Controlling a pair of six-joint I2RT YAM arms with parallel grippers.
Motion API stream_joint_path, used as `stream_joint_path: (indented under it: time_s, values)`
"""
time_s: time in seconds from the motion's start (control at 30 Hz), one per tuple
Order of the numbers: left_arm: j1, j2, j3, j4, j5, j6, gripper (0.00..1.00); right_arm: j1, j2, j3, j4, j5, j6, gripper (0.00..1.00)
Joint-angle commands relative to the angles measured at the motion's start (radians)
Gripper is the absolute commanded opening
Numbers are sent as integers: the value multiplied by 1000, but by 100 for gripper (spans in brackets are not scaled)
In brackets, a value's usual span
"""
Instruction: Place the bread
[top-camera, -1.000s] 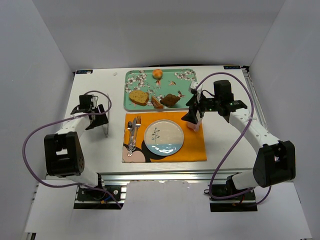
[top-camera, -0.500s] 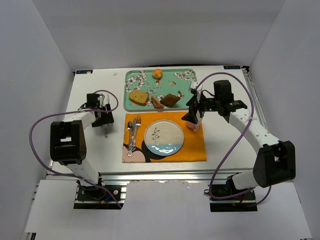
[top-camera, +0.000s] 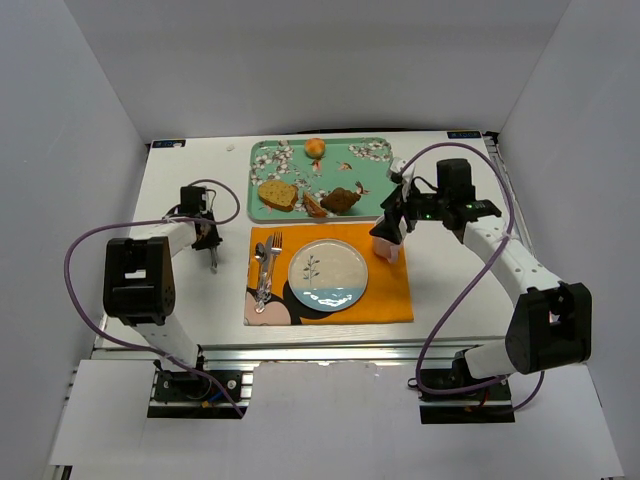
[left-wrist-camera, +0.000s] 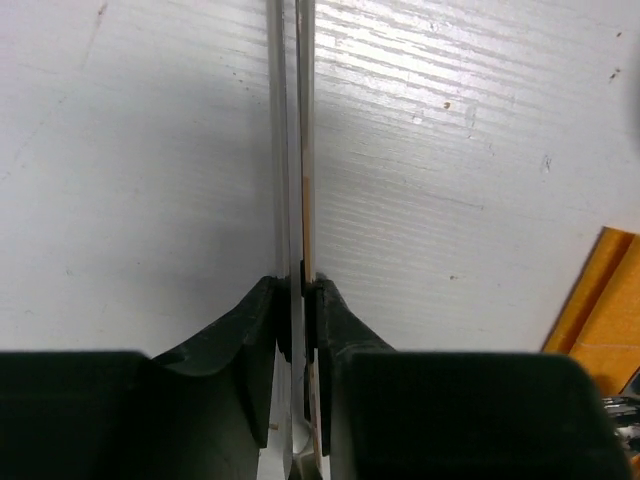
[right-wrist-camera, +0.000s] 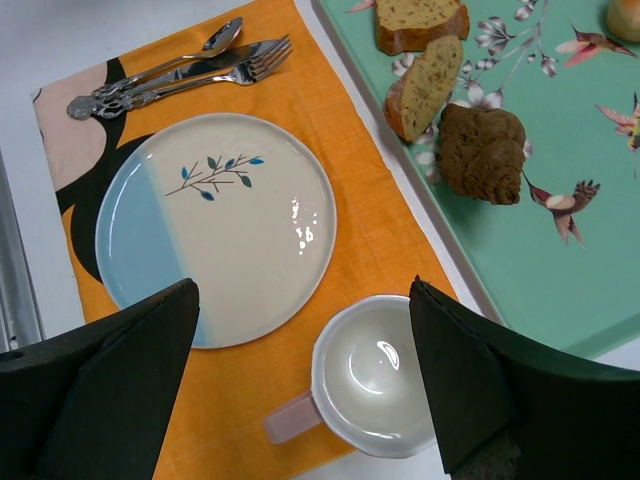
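Observation:
The bread is a small round golden-orange bun at the far edge of the teal flowered tray. Only its rim shows at the top right corner of the right wrist view. My right gripper hangs open over the white cup on the orange placemat, its jaws wide apart and empty. The bun lies well beyond it. My left gripper is over the bare table left of the placemat. Its jaws are shut on a pair of thin metal tongs.
A blue-and-cream plate sits mid-placemat, with a fork and spoon to its left. On the tray are a tan bread slice, a smaller slice and a dark brown piece. White walls enclose the table.
My left gripper has swung in toward the placemat and shut on the tongs. My right gripper has shifted slightly to the right and stays open over the cup.

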Motion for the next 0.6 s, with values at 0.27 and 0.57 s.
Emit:
stream_joint_path:
  time_s: [0.27, 0.57]
  values:
    - [-79, -95, 207, 3, 315, -271, 0, -51, -40, -7, 33, -21, 23, 89]
    - [-185, 82, 427, 248, 549, -654, 13, -58, -35, -24, 77, -37, 53, 89]
